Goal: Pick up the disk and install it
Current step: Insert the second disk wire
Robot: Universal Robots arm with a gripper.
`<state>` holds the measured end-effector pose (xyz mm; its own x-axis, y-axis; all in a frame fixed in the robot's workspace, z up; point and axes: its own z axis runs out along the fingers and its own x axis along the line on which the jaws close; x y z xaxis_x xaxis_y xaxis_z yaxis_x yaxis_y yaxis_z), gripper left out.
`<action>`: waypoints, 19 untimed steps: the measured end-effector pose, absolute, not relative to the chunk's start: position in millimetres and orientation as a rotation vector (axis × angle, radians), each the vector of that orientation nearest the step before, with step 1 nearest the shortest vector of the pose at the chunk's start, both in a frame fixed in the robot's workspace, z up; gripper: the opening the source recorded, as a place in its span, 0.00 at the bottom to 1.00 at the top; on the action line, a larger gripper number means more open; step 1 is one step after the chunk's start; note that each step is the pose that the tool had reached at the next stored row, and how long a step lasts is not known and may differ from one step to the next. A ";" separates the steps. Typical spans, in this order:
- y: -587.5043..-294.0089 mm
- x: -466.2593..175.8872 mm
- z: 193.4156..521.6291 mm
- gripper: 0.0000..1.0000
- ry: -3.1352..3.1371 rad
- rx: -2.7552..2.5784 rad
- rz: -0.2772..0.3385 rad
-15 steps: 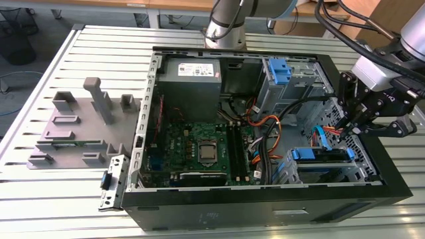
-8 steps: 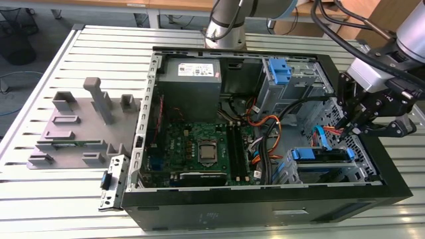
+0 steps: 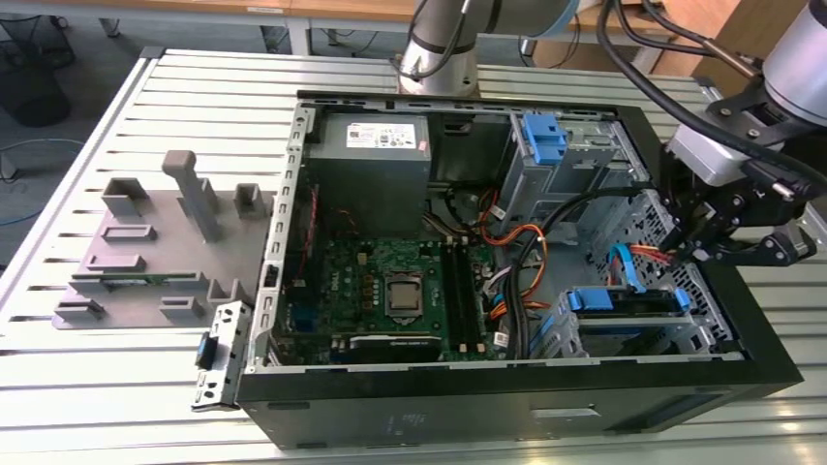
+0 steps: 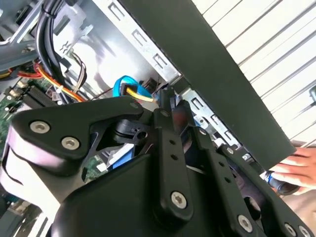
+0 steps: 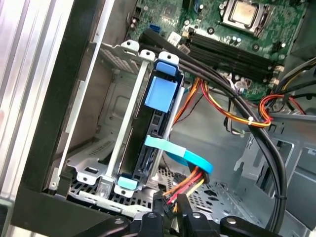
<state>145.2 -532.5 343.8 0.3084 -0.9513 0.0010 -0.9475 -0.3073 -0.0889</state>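
Open tower PC case (image 3: 517, 387) lay on its side on a slatted aluminium table (image 3: 194, 77), side panel off. Motherboard (image 3: 387, 291) with a CPU in its socket (image 3: 403, 295) sat in the middle, grey power supply box (image 3: 375, 145) toward the far end by the arm's base (image 3: 440, 48).

The disk (image 3: 626, 302) sat in the metal drive cage (image 3: 633, 334) in the case's near corner on the exterior view's right. Its blue carrier frame faced up and it looked seated in the bay, not held by anything. In the first wrist view the disk (image 5: 155, 133) stood edge-on in the cage slot, with a blue tab at each end of the carrier. A light blue flat data cable (image 5: 180, 155) and a red/yellow/black power lead (image 5: 185, 185) ran to the area just beside it. Whether they were plugged in was hidden.

The gripper (image 3: 743, 242) hung over the case's edge on the exterior view's right, just beside and above the drive cage, apart from the disk. Fingers' state: partly open. In the second wrist view the power lead looked held between the tips of the black gripper (image 4: 170, 111) linkage.

A second blue latch (image 3: 543, 136) sat on the upper drive bay near the power supply. Grey fixture blocks (image 3: 168, 242) stood on the table at the exterior view's left, right beside the case. A person's hand (image 4: 298, 170) holding a dark-handled tool showed outside the case wall in the second wrist view.
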 end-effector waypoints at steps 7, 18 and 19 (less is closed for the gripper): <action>-532.5 139.1 348.9 0.24 1.790 -2.465 -0.126; -532.6 136.3 350.3 0.24 1.766 -2.473 -0.138; -532.6 136.3 350.2 0.24 1.753 -2.483 -0.138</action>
